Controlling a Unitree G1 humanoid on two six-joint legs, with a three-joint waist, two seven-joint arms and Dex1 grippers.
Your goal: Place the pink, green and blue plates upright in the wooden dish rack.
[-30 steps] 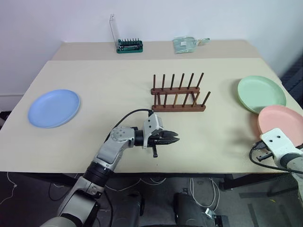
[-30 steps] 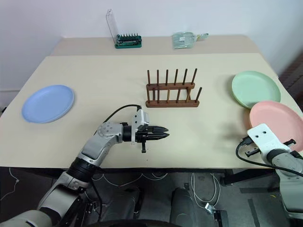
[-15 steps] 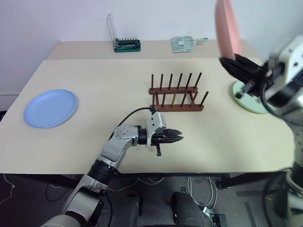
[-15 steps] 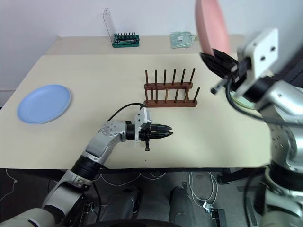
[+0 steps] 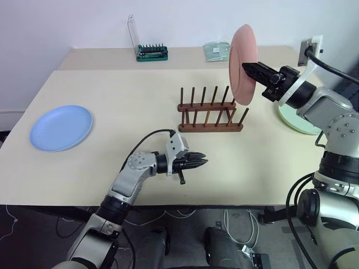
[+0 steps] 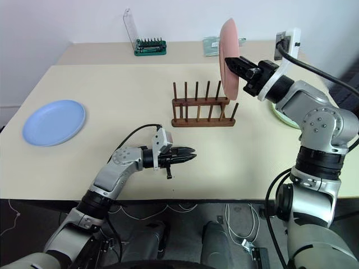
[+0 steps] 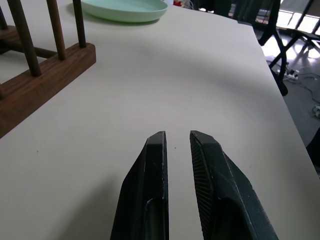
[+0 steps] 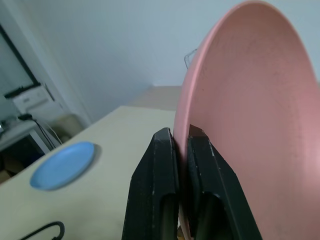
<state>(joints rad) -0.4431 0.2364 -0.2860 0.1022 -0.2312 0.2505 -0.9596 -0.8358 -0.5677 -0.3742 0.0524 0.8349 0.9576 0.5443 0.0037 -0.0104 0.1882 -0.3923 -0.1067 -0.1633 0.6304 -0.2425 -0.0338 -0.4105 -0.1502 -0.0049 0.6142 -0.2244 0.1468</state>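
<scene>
The pink plate (image 5: 241,59) hangs upright on edge in the air, just above and behind the right end of the wooden dish rack (image 5: 210,115). My right gripper (image 5: 247,67) is shut on its rim, fingers (image 8: 160,165) pinching either face. No plate stands among the rack's pegs. The green plate (image 5: 293,120) lies flat at the table's right side, partly hidden behind my right arm. Far left on the table lies the blue plate (image 5: 60,127). My left gripper (image 5: 205,162) hovers low in front of the rack, pointing right, fingers (image 7: 150,170) nearly together with nothing between them.
A green tool holder with a clear lid (image 5: 151,53) and a clear packet (image 5: 216,51) sit on the back table. A black cable (image 5: 148,137) loops over my left wrist. The table's front edge (image 5: 224,203) runs close below my left gripper.
The pink plate, flat on the table a second ago, has been lifted by my right gripper and swung down and left to just above the rack's right end. My left gripper has stayed put.
</scene>
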